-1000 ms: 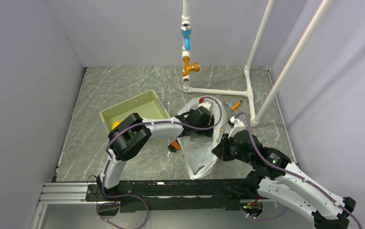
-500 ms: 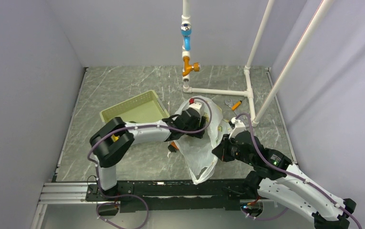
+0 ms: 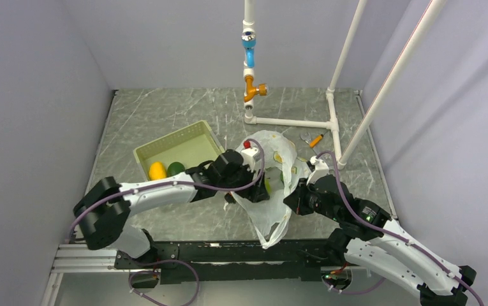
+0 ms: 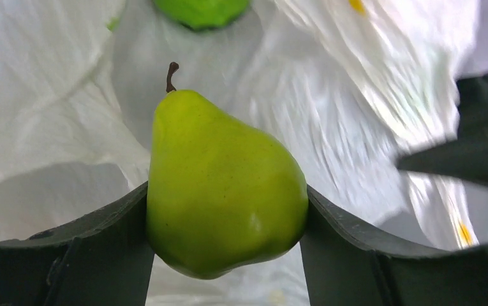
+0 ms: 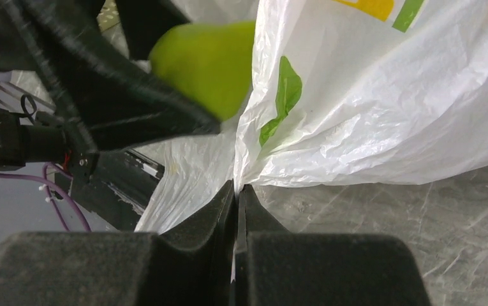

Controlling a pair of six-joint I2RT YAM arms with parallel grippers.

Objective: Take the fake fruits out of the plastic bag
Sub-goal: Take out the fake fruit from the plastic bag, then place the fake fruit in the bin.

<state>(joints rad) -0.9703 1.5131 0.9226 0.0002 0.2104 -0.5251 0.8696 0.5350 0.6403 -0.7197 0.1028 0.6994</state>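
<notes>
Surface: grey-green marbled table [image 3: 164, 108] between plain pale walls
Basket: pale green basket [image 3: 168, 137] on the left half of the table; in its near-left corner a yellow mango [image 3: 157, 170] and a dark green fruit [image 3: 176, 168] lie side by side, touching
Left pincer: the left pincer [image 4: 225, 210] is at the mouth of the bag, jaws set wide and closed on the pear, one finger pressed on each side of its belly
Pear: the green pear [image 4: 222, 185] sits between the two fingers with its brown stem pointing away from the wrist camera; white film lies behind it; the right wrist view shows it just beside the bag's edge
Bag: the plastic bag [image 3: 270, 213] is at the middle of the table, crinkled, printed with green leaves and orange slices; a small green fruit [image 4: 201, 9] lies deeper inside it, beyond the pear
Right pincer: the right pincer [image 5: 236, 191] is fully closed, with a fold of the bag's edge pinched between its pads, well above the table
Far right: an orange screwdriver [image 3: 316, 140] lies near the foot of the white pipe frame [image 3: 292, 122]
</notes>
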